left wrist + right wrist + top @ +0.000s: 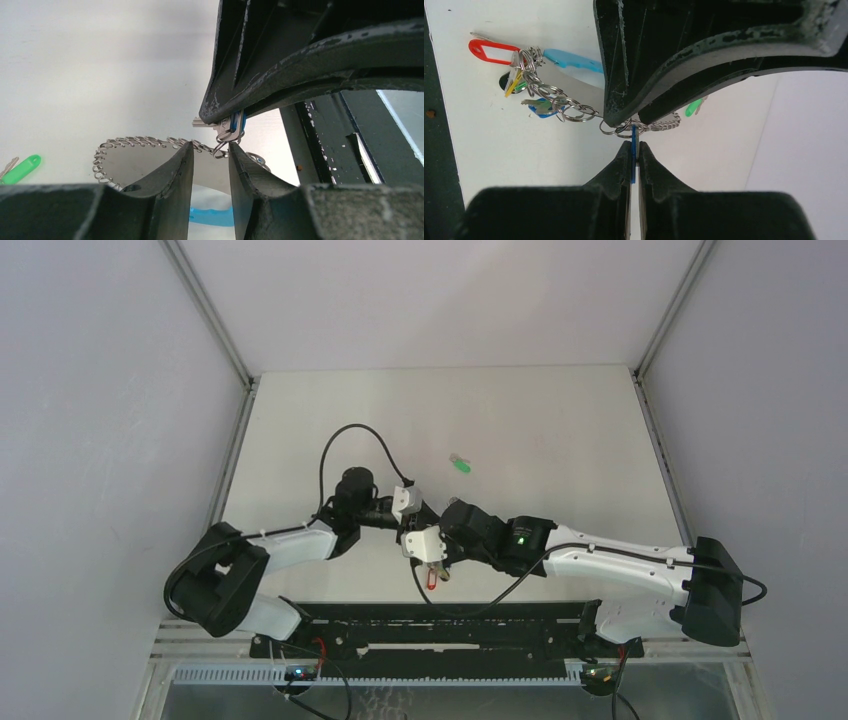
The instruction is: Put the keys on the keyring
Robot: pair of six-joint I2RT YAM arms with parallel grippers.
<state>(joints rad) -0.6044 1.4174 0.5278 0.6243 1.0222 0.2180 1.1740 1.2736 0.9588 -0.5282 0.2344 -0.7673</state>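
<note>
A blue key [633, 162] held at the twisted-wire keyring [135, 142].
The right gripper [634, 146] was clamped on the key's thin, flat plastic head, while the left gripper [211, 147] was closing on the keyring's silver coils over the matte white counter [560, 430]. Farther off lay the glossy green key [460, 465], well apart.

Extended inward with both arms to meet tip to tip, with left gripper [210, 147] jaws narrowly apart and right gripper [634, 146] clamped on the blue key [234, 127].
</note>
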